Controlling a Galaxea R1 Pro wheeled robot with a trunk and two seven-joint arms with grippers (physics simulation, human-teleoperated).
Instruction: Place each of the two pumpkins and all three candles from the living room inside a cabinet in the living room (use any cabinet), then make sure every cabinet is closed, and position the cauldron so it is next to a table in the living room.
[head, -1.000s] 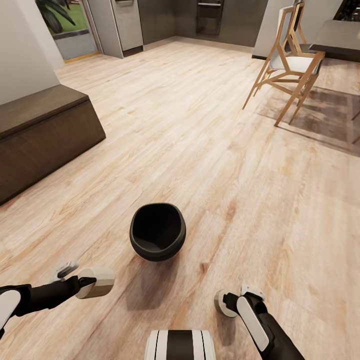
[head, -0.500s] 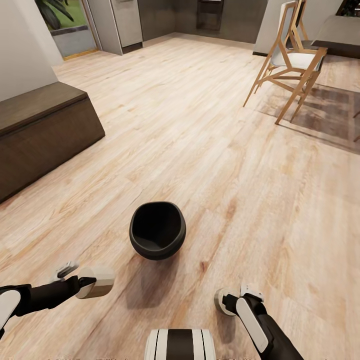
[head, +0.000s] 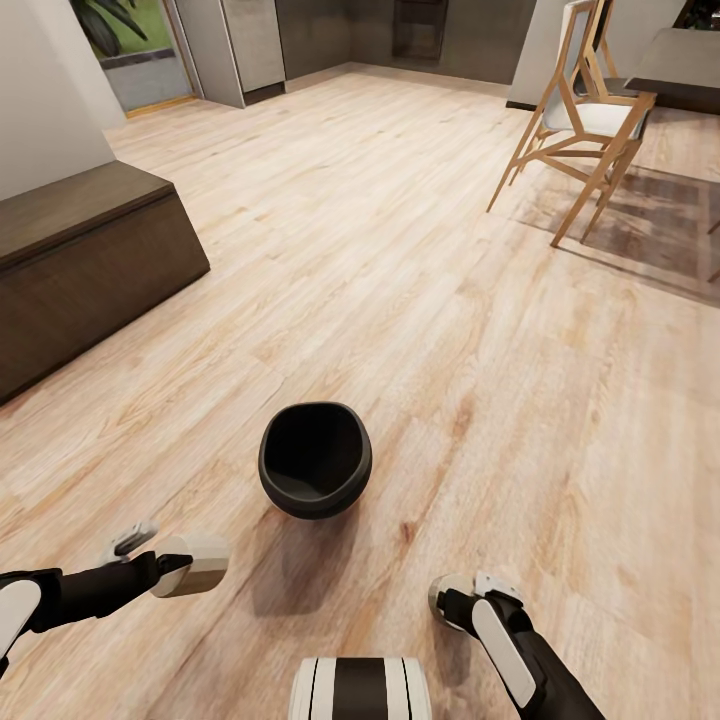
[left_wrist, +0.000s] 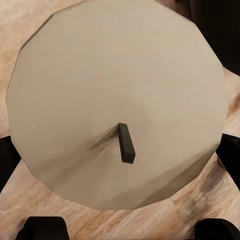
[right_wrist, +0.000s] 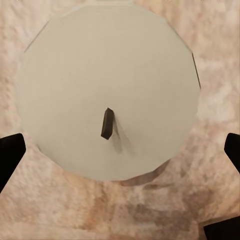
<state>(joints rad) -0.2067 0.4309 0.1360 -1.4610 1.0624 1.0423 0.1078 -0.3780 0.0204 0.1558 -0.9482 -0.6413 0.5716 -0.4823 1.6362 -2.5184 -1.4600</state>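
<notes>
One candle is being carried, in the left gripper. The left gripper (head: 190, 565) is clamping a cream candle (left_wrist: 117, 100) by its round sides, forearm held low and level over the floor (head: 420, 300). The black cauldron (head: 315, 460) is sitting on the floor ahead, between both arms. The right gripper (head: 450, 603) is open around the second candle (right_wrist: 107, 95). Both candles are judged light, rigid and smooth; side grips suit them. The cabinet (head: 85, 270) is standing shut, far left.
</notes>
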